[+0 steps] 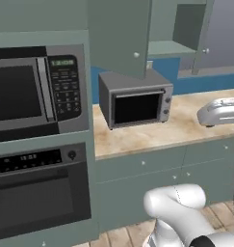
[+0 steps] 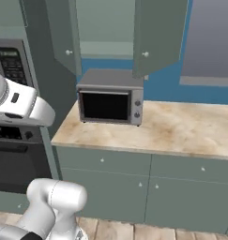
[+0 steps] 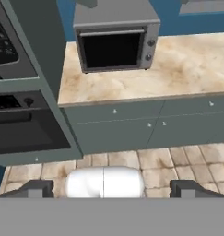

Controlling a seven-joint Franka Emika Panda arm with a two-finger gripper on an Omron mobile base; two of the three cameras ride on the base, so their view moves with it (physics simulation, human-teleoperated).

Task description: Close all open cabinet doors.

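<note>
The microwave and wall oven show clock digits. Two grey-green cabinet doors (image 2: 64, 40) (image 2: 158, 37) with pale knobs stand swung open above the toaster oven (image 2: 110, 96) on the counter (image 2: 181, 129). The gripper (image 3: 111, 189) is spread wide, holding nothing.

My arm rises bent at the elbow; my tool (image 3: 111, 190) hangs in the air, fingers (image 3: 38, 188) spread wide, holding nothing.

a kitchen: microwave (image 1: 39, 89), wall oven (image 1: 39, 190), toaster oven (image 2: 110, 103), counter (image 2: 190, 129)
</note>
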